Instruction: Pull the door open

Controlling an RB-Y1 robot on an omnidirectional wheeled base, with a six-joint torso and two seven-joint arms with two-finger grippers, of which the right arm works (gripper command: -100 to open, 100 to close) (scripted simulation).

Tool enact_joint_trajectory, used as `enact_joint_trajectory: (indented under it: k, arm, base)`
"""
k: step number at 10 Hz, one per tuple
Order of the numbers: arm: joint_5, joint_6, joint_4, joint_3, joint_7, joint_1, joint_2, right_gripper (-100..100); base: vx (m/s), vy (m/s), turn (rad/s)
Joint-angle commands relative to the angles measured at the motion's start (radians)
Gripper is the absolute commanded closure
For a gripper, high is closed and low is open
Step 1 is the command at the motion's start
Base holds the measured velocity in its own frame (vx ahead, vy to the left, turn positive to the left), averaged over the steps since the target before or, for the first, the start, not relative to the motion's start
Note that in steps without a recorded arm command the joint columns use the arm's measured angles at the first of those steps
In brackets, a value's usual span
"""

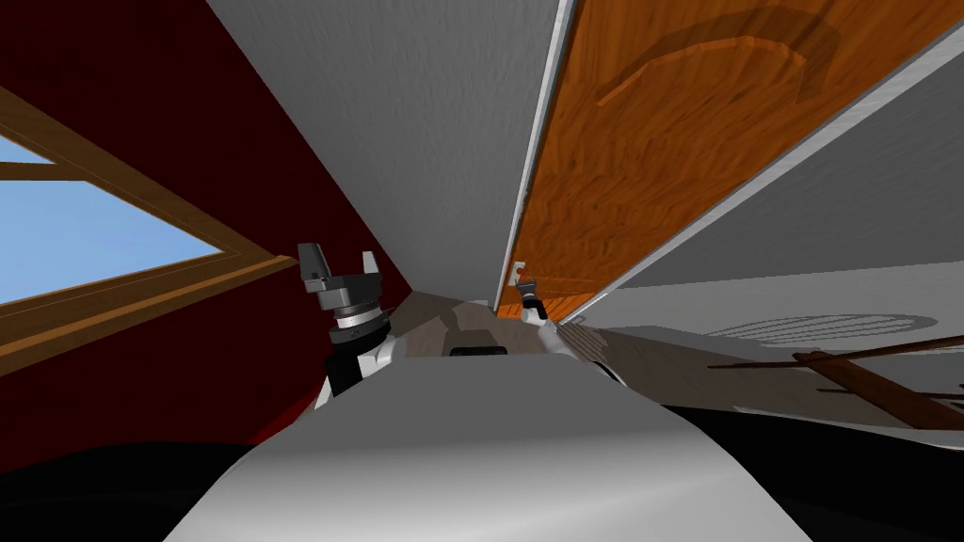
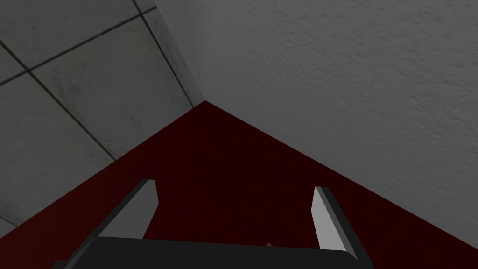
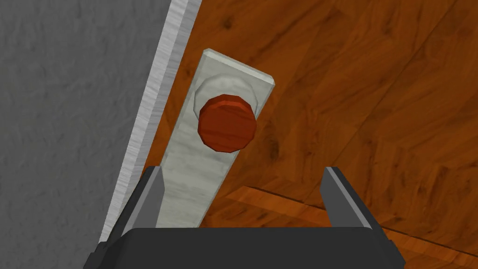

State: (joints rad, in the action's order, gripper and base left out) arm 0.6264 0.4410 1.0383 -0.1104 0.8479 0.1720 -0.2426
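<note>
Right pincer [image 3: 240, 170] spread wide, empty, just short of round knob [image 3: 227, 123] on wooden door [image 3: 373, 93]: risk of grabbing air if shut early, or slipping off under pull.

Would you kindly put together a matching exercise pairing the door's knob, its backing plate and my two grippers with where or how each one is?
Things:
1. round reddish-brown wooden knob
2. pale grey rectangular plate
3. left gripper
4. right gripper

Places and states:
a. open, pointed at a dark red wall
b. fixed flat on the orange-brown wooden door, near its edge
c. open, facing the door, short of the knob
d. stands out from the plate

Pairs: 1-d; 2-b; 3-a; 4-c.
</note>
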Motion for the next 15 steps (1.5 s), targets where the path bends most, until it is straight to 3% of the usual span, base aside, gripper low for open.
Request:
enact_joint_trajectory:
  k: [1,6,8,9,10,11,12,13,15]
  arm:
    - [0.038,-0.015,0.015,-0.001,0.048,-0.001,0.014,-100]
    - [0.126,-0.042,0.044,-0.007,0.159,-0.004,0.047,-100]
    - [0.152,-0.050,0.053,-0.009,0.190,-0.004,0.057,-100]
    - [0.143,-0.045,0.047,-0.010,0.181,-0.003,0.051,-100]
    - [0.152,-0.038,0.038,-0.001,0.211,-0.011,0.019,-100]
    - [0.155,-0.035,0.035,0.003,0.221,-0.014,0.007,-100]
    - [0.161,-0.029,0.029,0.010,0.242,-0.020,-0.019,-100]
    - [0.161,-0.029,0.029,0.010,0.242,-0.020,-0.019,-100]
    - [0.174,-0.017,0.015,0.027,0.286,-0.033,-0.074,-100]
  base:
    - [-0.100,-0.060,0.064]
    - [-0.091,-0.055,0.054]
    - [-0.070,-0.022,0.034]
    - [-0.030,-0.013,0.008]
    - [0.100,0.040,0.205]
    - [0.154,0.056,0.154]
    - [0.186,0.045,0.164]
    - [0.159,0.017,0.046]
    - [0.152,0.032,0.194]
